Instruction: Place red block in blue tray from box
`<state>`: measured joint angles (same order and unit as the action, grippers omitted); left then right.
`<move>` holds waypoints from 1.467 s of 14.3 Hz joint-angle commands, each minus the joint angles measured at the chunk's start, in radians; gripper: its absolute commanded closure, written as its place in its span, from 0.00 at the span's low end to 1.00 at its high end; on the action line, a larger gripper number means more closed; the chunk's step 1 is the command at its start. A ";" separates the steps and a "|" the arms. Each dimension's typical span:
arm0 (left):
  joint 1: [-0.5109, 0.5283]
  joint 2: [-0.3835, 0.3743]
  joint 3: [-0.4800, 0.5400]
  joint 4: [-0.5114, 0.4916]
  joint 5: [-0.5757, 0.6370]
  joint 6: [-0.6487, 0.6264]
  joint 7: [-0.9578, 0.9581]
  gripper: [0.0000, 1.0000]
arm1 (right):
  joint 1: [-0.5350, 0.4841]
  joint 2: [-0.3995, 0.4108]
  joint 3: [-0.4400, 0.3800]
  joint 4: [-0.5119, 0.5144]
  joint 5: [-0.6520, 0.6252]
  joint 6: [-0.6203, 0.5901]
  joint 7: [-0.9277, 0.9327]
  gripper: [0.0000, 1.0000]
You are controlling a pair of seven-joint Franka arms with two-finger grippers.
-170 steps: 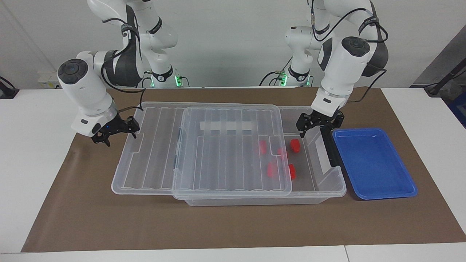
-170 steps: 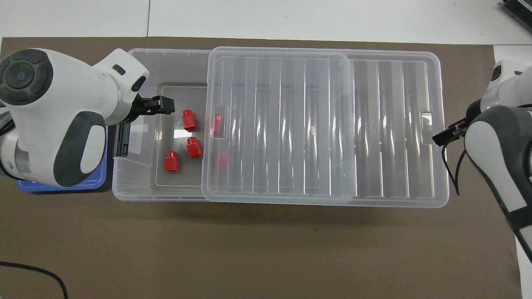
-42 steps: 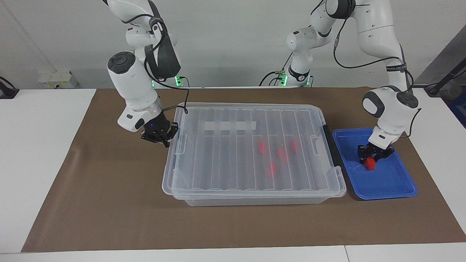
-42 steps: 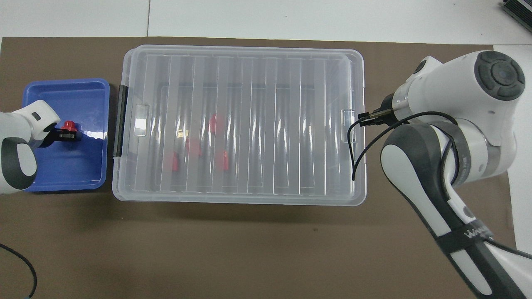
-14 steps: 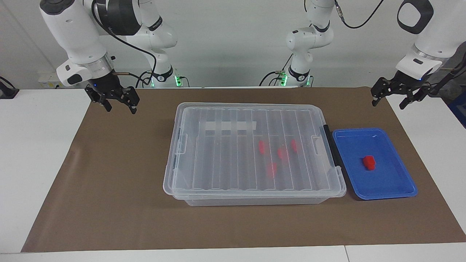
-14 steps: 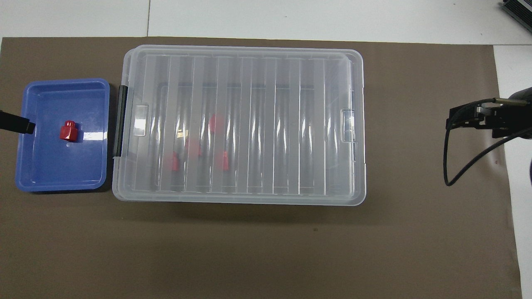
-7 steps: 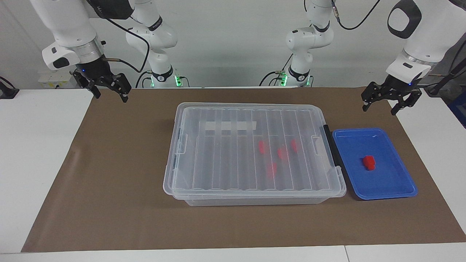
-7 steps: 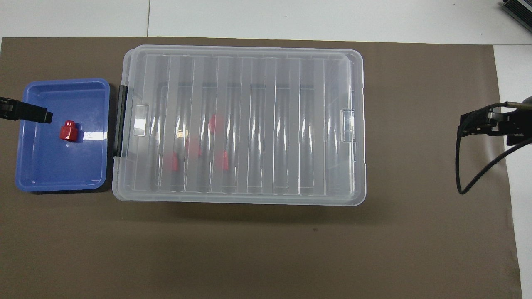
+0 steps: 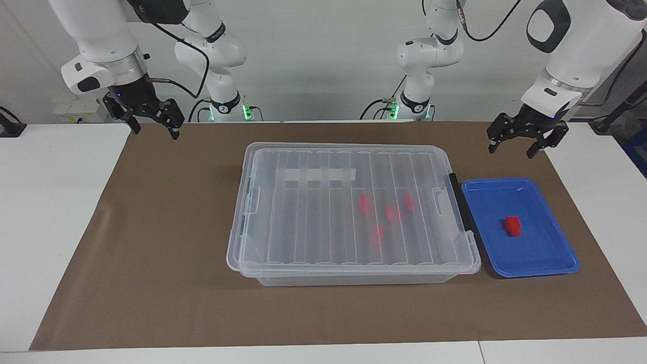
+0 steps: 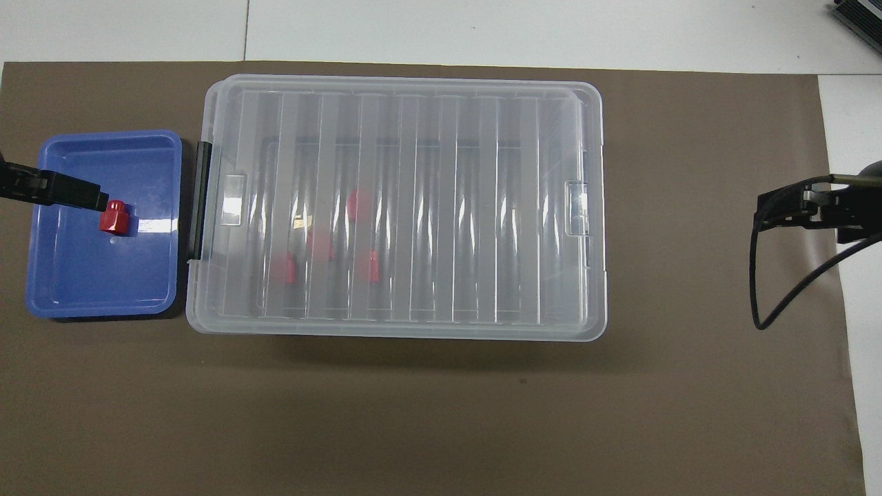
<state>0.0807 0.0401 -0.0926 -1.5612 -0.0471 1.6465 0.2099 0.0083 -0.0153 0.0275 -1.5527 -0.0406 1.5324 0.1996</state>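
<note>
No readable writing shows anywhere; a blank white strip (image 9: 316,175) lies under the ribbed lid (image 9: 349,202) of the box (image 9: 354,275). The lid is on the box, and four red blocks (image 9: 386,213) are seen dimly through it. One red block (image 9: 512,226) lies in the blue tray (image 9: 551,265), just beside the box's black latch (image 9: 461,210). The left tool (image 9: 511,140) hangs wide and empty over the brown mat (image 9: 151,283). The right tool (image 9: 155,130) hangs wide and empty over the mat's other end on the worktop (image 9: 50,202).

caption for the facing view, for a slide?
Small red plastic block rests in shallow blue plastic tray beside lidded clear plastic storage box.
</note>
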 commanded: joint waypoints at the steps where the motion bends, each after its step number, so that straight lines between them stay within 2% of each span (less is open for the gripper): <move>1: -0.013 0.000 0.007 0.029 0.051 -0.072 -0.009 0.00 | -0.016 -0.012 0.017 -0.007 0.002 -0.012 -0.031 0.01; 3: -0.042 0.006 0.033 0.015 0.067 -0.085 -0.009 0.00 | -0.013 -0.014 0.017 -0.012 0.002 -0.012 -0.031 0.00; 5: -0.091 0.059 0.071 0.097 0.076 -0.147 -0.009 0.00 | -0.011 -0.014 0.017 -0.013 0.002 -0.012 -0.031 0.00; 6: -0.093 0.052 0.074 0.099 0.081 -0.175 -0.009 0.00 | -0.011 -0.014 0.017 -0.016 0.004 -0.012 -0.031 0.00; 8: -0.113 0.047 0.118 0.073 0.079 -0.171 -0.006 0.00 | -0.010 -0.022 0.017 -0.024 0.004 -0.011 -0.029 0.00; 12: -0.130 0.053 0.122 0.084 0.079 -0.172 -0.012 0.00 | -0.008 -0.023 0.017 -0.029 0.004 -0.011 -0.026 0.00; 13: -0.137 0.064 0.122 0.114 0.081 -0.177 -0.011 0.00 | -0.008 -0.023 0.017 -0.029 0.004 -0.011 -0.023 0.00; 18: -0.165 0.129 0.152 0.128 0.073 -0.171 -0.012 0.00 | -0.008 -0.023 0.017 -0.029 0.004 -0.011 -0.026 0.00; 21: -0.162 0.101 0.155 0.124 0.072 -0.177 -0.009 0.00 | -0.008 -0.028 0.015 -0.038 0.004 -0.009 -0.028 0.00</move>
<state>-0.0583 0.1446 0.0370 -1.4778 0.0143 1.5067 0.2086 0.0085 -0.0153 0.0383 -1.5610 -0.0405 1.5300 0.1925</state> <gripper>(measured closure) 0.000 0.000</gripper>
